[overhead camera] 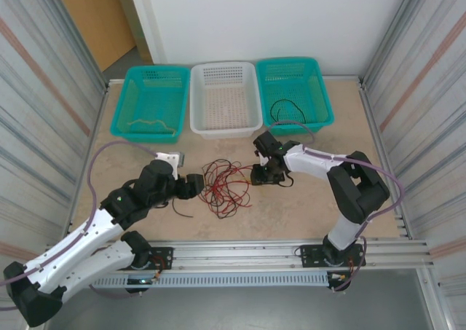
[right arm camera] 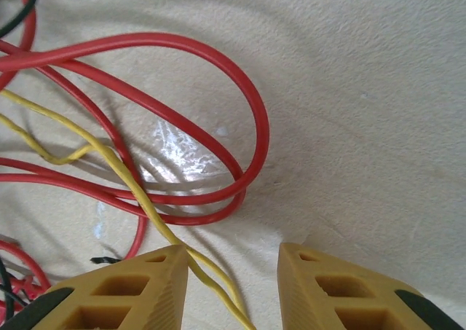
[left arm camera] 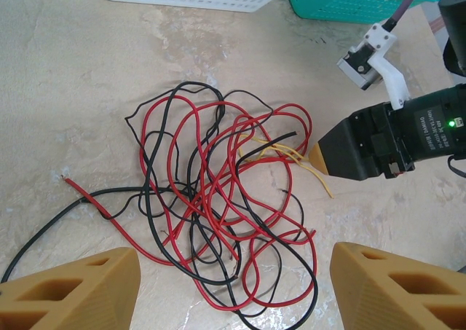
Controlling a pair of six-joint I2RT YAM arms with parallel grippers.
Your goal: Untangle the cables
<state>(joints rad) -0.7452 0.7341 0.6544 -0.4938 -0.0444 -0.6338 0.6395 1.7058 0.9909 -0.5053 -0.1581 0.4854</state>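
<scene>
A tangle of red and black cables [overhead camera: 226, 188] lies on the table between my two grippers. In the left wrist view the cables [left arm camera: 218, 206] spread out ahead of my left gripper [left arm camera: 233, 293], which hovers over their near edge, open and holding nothing. A thin yellow cable [left arm camera: 280, 151] leads from the tangle's right side to my right gripper [left arm camera: 320, 157]. In the right wrist view that yellow cable [right arm camera: 124, 173] runs loosely between the parted fingers of my right gripper [right arm camera: 233, 290], close along the left finger [right arm camera: 124, 293]. Red cable loops [right arm camera: 218, 75] lie just ahead.
Three baskets stand along the back: a teal one [overhead camera: 120, 100] holding a tan cable [overhead camera: 149, 124], a white one [overhead camera: 251, 97], and a teal one [overhead camera: 324, 100] holding a black cable [overhead camera: 287, 111]. Metal walls flank the table. A rail runs along the near edge [overhead camera: 247, 261].
</scene>
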